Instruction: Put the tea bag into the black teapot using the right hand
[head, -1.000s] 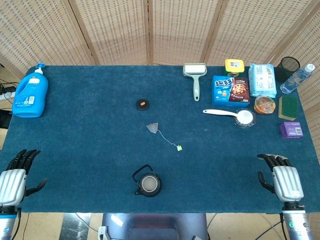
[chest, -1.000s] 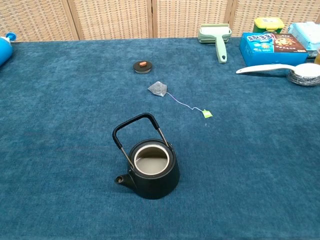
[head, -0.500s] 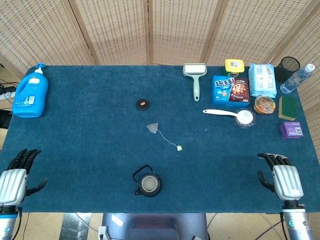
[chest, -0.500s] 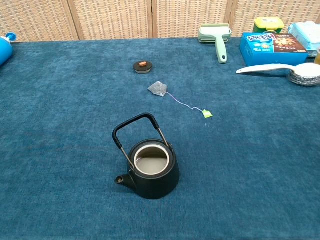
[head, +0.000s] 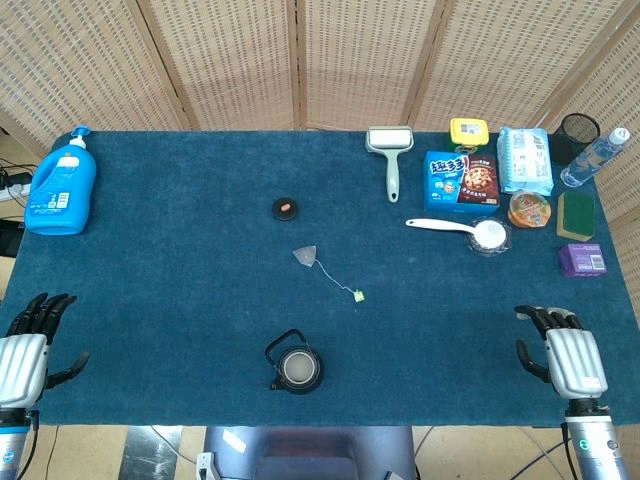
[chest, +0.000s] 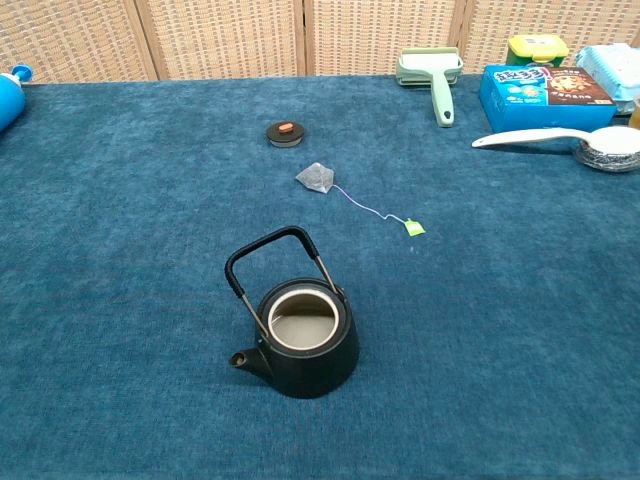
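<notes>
The black teapot (head: 294, 366) (chest: 302, 343) stands lidless near the table's front edge, handle up. Its small lid (head: 286, 208) (chest: 285, 132) lies farther back. Between them lies the pale tea bag (head: 305, 256) (chest: 317, 178), with a thin string running to a green tag (head: 358, 296) (chest: 414, 228). My right hand (head: 564, 352) hovers at the front right corner, fingers apart and empty, far from the tea bag. At the front left corner my left hand (head: 28, 348) is likewise spread and empty. Neither hand shows in the chest view.
A blue detergent bottle (head: 61, 184) stands at the far left. At the back right are a lint roller (head: 390, 152), a cookie box (head: 461, 180), a white spoon (head: 455, 229), a wipes pack (head: 525, 159), a sponge (head: 576, 214), a purple box (head: 582, 260) and a water bottle (head: 594, 157).
My left hand has barely moved. The right hand and all objects stay where they were.
</notes>
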